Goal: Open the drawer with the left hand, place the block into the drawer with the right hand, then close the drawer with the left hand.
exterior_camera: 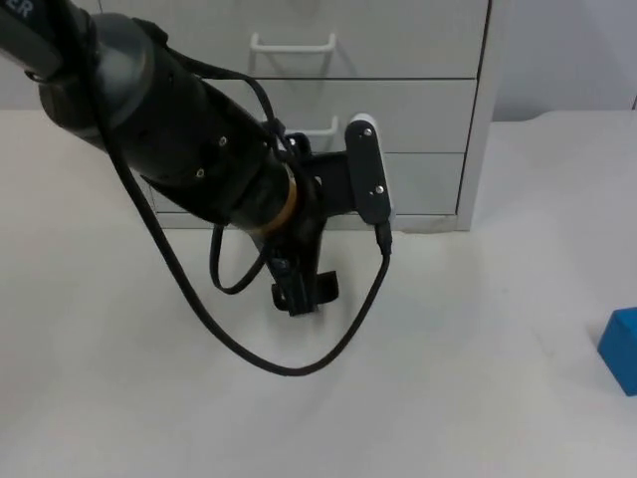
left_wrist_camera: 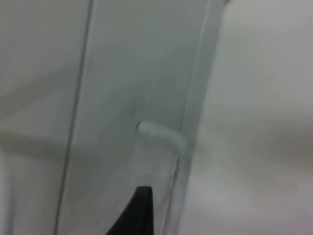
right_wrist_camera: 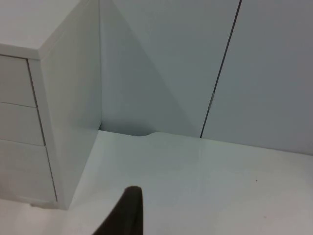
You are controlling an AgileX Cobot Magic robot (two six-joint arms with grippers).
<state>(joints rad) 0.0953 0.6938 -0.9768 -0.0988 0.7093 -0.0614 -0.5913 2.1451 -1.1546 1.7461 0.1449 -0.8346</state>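
The left end effector (exterior_camera: 304, 291) hangs low over the white tabletop (exterior_camera: 119, 398), just in front of the white three-drawer cabinet (exterior_camera: 438, 100); whether its fingers are wide or narrow I cannot tell. In the left wrist view a white drawer handle (left_wrist_camera: 159, 132) is near the black fingertip (left_wrist_camera: 139, 210). All drawers look closed. The blue block (exterior_camera: 622, 349) lies on the tabletop, well apart to the right. The right end effector (right_wrist_camera: 127, 215) waits beside the cabinet; its opening I cannot tell.
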